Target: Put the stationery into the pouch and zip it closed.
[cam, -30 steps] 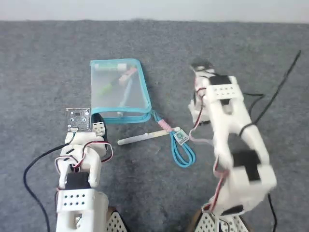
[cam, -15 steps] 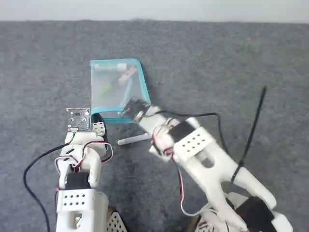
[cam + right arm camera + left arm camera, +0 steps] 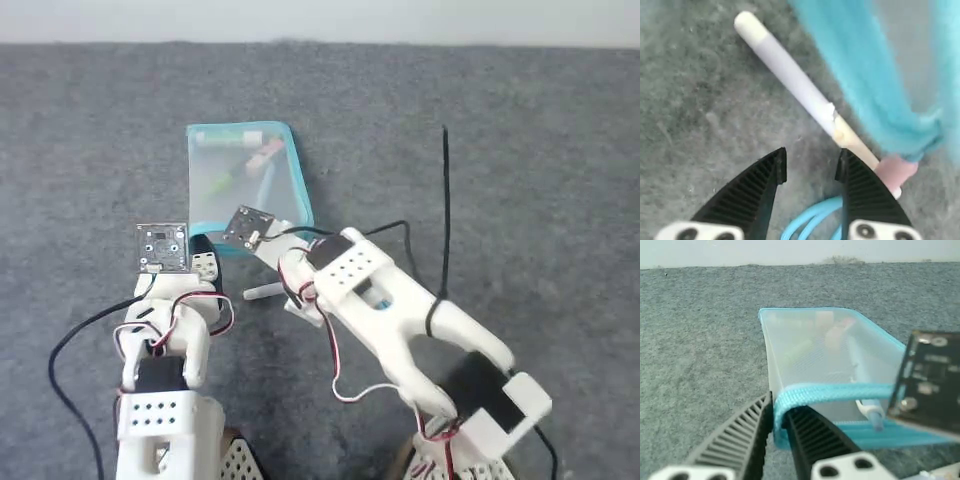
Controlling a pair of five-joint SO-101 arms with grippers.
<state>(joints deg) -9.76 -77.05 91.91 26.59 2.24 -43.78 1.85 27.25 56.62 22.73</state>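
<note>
Swinging in from a little right of the middle of the grey surface (image 3: pixel 520 120) within 1 second, the right gripper (image 3: pixel 810 162) has been brought over the white pen (image 3: pixel 790 80). The pen, the pouch (image 3: pixel 245 185) and the left gripper (image 3: pixel 777 412) are unmoved. The pouch is noted left of the middle, toward the far edge of the surface. The pen lies just beside the pouch's near edge, apart from it. Judged: the last loose item is about to be picked up, and zipping is not yet begun.

Right gripper: jaws apart above the pen, nothing held.
Left gripper: clamped on the teal zip edge at the pouch's near-left corner, so the mouth appears to be held open.

In the right wrist view the pen's tan section is seen, with a pink tag (image 3: pixel 897 167) and the teal strap (image 3: pixel 860 75) close by. In the high view these are covered by the arm, and the pen's white end is left showing. Through the pouch's clear wall, the left wrist view gives a green piece, a pink-and-white piece and a blue-tipped pen already inside.
</note>
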